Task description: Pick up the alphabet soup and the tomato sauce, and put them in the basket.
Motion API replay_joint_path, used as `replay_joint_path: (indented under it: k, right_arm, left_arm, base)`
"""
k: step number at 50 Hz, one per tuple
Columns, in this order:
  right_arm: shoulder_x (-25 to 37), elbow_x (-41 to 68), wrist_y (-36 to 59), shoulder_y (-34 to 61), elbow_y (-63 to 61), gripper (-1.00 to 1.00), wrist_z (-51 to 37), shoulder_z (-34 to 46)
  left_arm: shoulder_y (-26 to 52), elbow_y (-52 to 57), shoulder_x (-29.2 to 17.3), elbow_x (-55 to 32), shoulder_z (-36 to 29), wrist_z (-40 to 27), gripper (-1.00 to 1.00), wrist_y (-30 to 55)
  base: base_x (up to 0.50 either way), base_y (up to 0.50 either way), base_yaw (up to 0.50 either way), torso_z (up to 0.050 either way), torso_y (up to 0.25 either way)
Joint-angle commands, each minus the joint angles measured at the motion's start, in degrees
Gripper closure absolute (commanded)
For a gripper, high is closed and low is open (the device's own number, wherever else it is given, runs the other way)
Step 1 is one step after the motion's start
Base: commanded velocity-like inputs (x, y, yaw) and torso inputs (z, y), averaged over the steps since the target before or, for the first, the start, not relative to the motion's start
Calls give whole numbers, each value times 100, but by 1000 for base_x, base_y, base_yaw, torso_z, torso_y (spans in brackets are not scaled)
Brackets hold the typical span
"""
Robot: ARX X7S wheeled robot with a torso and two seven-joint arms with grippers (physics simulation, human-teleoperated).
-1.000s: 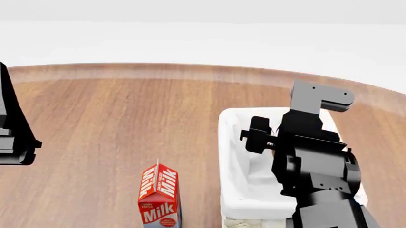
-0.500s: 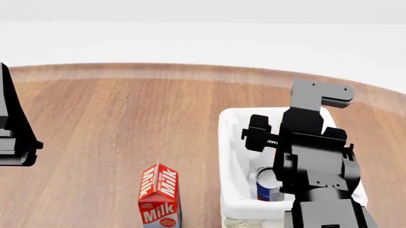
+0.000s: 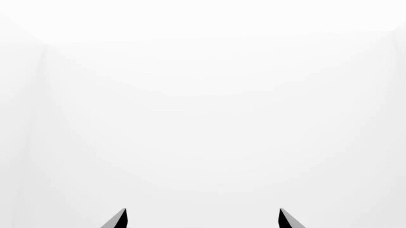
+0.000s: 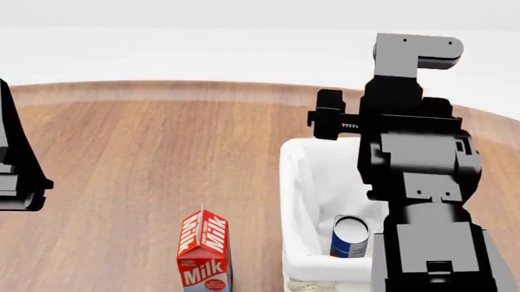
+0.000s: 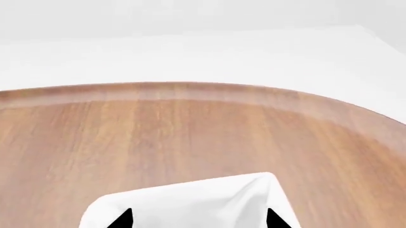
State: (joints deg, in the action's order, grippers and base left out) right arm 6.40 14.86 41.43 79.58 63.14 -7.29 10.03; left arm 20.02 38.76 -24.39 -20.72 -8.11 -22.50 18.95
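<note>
The left arm (image 4: 18, 164) is seen at the table's (image 4: 122, 158) left edge, its gripper (image 3: 201, 219) spread apart over blank white; a milk carton (image 4: 204, 250) stands beside the basket (image 4: 294, 182); the soup can (image 4: 350, 237) lies inside; the right gripper (image 5: 198, 219), held above, is released and empty.

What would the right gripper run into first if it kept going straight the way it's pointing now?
Probably the far corner of the basket, which lies between the right gripper fingertips in its wrist view. If it clears that rim, the wooden table beyond comes next. Depth is hard to judge here.
</note>
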Motion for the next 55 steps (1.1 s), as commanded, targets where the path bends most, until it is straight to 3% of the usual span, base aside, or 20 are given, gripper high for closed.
replay_joint_path:
  k: [1,18,30,36,44,55]
  right_arm:
    - [205,78,1240,73,-1718,-100,428,247]
    - [584,656,3160,-45,-4751,-100,946,779]
    - [639,1549,4825,-62,-6904,-100,826,463]
    - [1280,5085,4846,53,-7098,-100,-1255,728]
    - [1673,8635,4646,-254,-7476,-100,-3706,1218]
    - [2146,10795,4032,-343,-8216,-100,-4898,2261]
  left_arm:
    - [10,15,-11,-16,-4,-26,-100,11]
    - [-2,1,-16,-12,-51,-44,-100,-7]
    - [56,13,-27,-25,-87,-67,-100,53]
    - [82,57,-54,-49,-82,-87,-100,117]
    - [52,53,-57,-38,-99,-94,-100,82]
    - [41,99,-71,-53,-110,-125,-100,106]
  base:
    - [0,0,0,0,0]
    - [0,0,0,0,0]
    - [0,0,0,0,0]
    - [0,0,0,0,0]
    - [0,0,0,0,0]
    - [0,0,0,0,0]
